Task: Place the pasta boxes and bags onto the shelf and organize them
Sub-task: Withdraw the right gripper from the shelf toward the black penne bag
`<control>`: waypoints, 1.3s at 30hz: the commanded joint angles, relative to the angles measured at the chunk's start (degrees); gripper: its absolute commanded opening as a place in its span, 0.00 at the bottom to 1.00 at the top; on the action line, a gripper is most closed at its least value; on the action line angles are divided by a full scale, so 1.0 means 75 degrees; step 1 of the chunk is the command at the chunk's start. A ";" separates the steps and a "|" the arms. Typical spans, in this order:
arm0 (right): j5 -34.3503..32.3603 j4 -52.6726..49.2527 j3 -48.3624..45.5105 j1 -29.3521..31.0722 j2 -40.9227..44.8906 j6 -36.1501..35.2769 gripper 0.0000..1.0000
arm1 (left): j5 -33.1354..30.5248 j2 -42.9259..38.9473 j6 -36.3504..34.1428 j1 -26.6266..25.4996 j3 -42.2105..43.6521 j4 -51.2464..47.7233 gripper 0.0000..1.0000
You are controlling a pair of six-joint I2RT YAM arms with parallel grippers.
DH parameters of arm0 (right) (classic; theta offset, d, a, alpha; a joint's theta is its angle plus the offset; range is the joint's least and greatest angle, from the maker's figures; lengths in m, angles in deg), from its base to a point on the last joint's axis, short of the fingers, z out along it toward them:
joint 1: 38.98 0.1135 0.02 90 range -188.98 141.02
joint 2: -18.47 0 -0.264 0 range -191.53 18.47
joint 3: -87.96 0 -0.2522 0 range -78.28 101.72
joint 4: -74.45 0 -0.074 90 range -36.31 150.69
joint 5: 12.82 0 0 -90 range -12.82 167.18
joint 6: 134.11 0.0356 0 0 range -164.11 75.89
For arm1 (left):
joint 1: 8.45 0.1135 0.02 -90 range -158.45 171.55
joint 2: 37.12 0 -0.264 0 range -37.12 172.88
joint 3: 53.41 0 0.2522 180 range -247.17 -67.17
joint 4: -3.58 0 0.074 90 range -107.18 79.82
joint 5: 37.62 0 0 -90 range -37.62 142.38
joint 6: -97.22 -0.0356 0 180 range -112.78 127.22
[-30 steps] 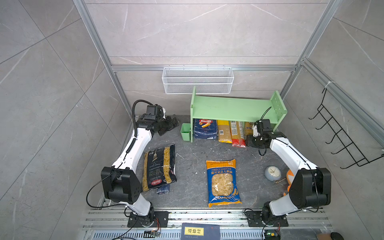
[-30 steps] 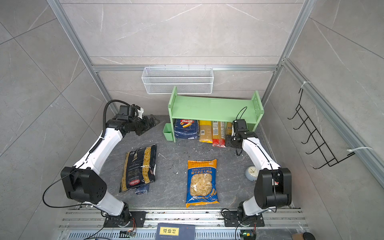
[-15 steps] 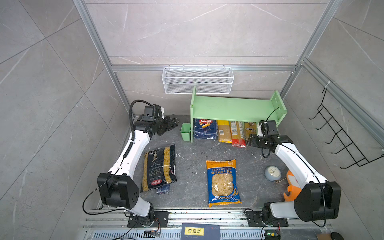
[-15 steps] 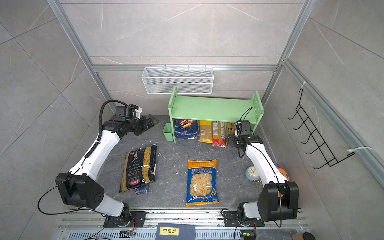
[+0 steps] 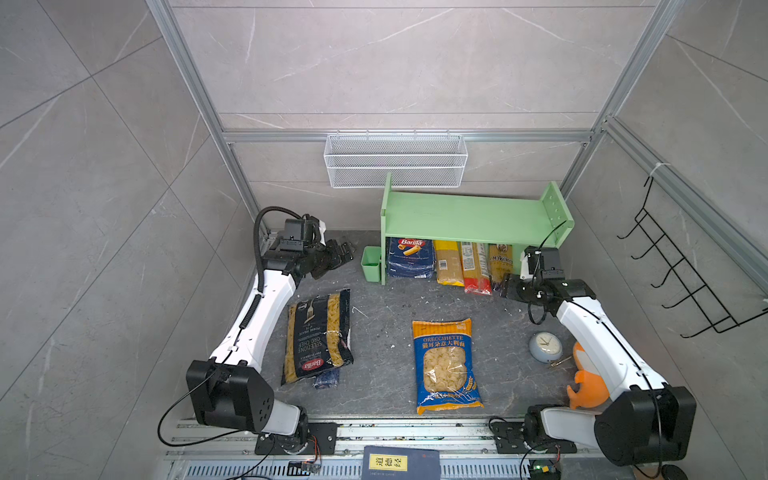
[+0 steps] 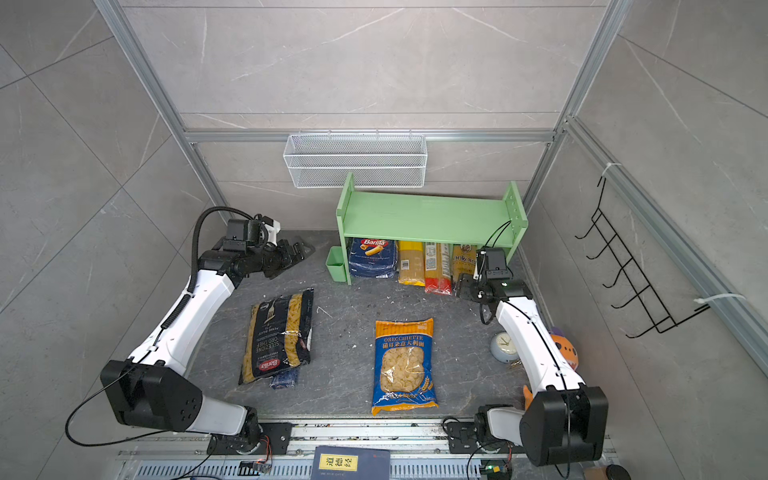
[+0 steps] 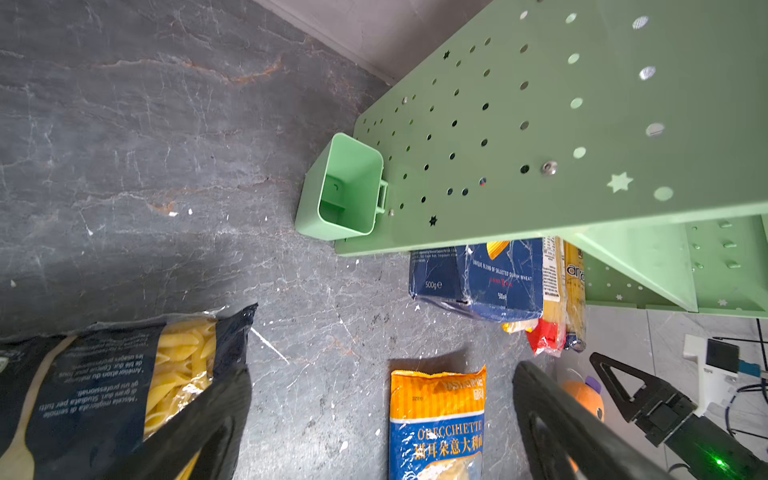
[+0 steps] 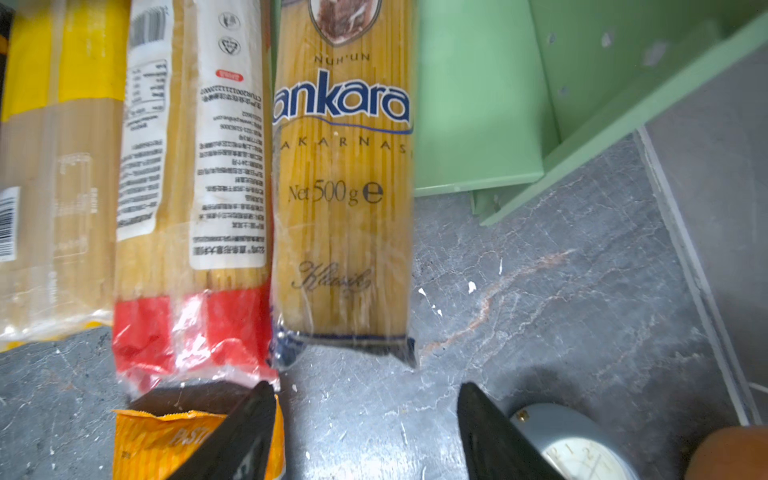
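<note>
The light green shelf (image 5: 469,216) stands at the back. On its lower tier lie the dark blue Barilla box (image 5: 409,257), a yellow spaghetti pack (image 5: 448,262), a red-ended pack (image 5: 476,270) and an Ankara pack (image 8: 343,187) with a dark blue end. My right gripper (image 8: 365,415) is open and empty, just in front of the Ankara pack and apart from it. The black penne bag (image 5: 318,336) and the blue-orange orecchiette bag (image 5: 446,365) lie flat on the floor. My left gripper (image 5: 345,251) hangs wide open and empty, left of the shelf.
A small green cup (image 5: 370,262) hangs on the shelf's left side panel. A white wire basket (image 5: 395,160) is on the back wall and a black wire rack (image 5: 681,274) on the right wall. A clock (image 5: 545,347) and an orange plush (image 5: 586,382) sit by the right arm.
My right gripper has drawn back a little from the shelf's lower tier and its jaws stand wider. The left arm has barely shifted.
</note>
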 commanded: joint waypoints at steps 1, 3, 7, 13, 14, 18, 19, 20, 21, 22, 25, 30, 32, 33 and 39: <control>-0.0007 -0.0513 -0.0210 -0.0019 0.0436 0.0159 0.72 | 0.0189 -0.0422 -0.0135 0.0049 0.0148 -0.0024 1.00; -0.0006 -0.0729 -0.0230 -0.0018 0.0615 0.0150 0.72 | 0.0186 -0.0550 -0.0073 0.0047 0.0294 -0.0009 1.00; 0.0081 -0.1229 -0.0215 -0.0010 0.1028 0.0222 0.72 | 0.0174 -0.0828 0.0048 0.0048 0.0677 0.0003 1.00; 0.0537 -0.1932 -0.0247 0.0133 0.1640 0.0520 0.72 | 0.0125 -0.1364 0.0323 0.0048 0.1417 0.0076 1.00; 0.0628 -0.2032 -0.0253 0.0213 0.1739 0.0605 0.72 | 0.0128 -0.1447 0.0370 0.0048 0.1554 0.0087 1.00; 0.0666 -0.2468 -0.0195 0.0801 0.1938 0.1042 0.72 | 0.0058 -0.1806 0.0491 0.0048 0.1985 0.0098 1.00; 0.0714 -0.2505 -0.0194 0.1005 0.1940 0.1175 0.72 | 0.0021 -0.1886 0.0514 0.0048 0.2062 0.0072 1.00; 0.0704 -0.2518 -0.0212 0.1316 0.1928 0.1353 0.72 | -0.0032 -0.2001 0.0542 0.0048 0.2167 0.0063 1.00; 0.0634 -0.2507 -0.0227 0.1725 0.1889 0.1554 0.72 | -0.0083 -0.2104 0.0583 0.0048 0.2282 0.0058 1.00; 0.0536 -0.2468 -0.0240 0.2114 0.1844 0.1732 0.72 | -0.0145 -0.2195 0.0617 0.0048 0.2370 0.0041 1.00; 0.0459 -0.2132 -0.0336 0.3264 0.1547 0.2363 0.72 | -0.0385 -0.2535 0.0813 0.0048 0.2674 -0.0110 1.00; 0.0632 -0.1225 -0.0243 0.4729 0.0438 0.2885 0.72 | -0.0899 -0.3007 0.1210 0.0048 0.3188 -0.0826 1.00; 0.0808 -0.0831 -0.0010 0.5250 -0.0163 0.2947 0.72 | -0.1017 -0.3289 0.1353 0.0048 0.3419 -0.0973 1.00; 0.0934 -0.0638 0.0146 0.5517 -0.0537 0.2964 0.72 | -0.1078 -0.3465 0.1441 0.0048 0.3539 -0.1033 1.00; 0.1468 0.0089 0.1234 0.6500 -0.2582 0.2866 0.71 | -0.1530 -0.4341 0.1791 0.0048 0.3790 -0.1701 1.00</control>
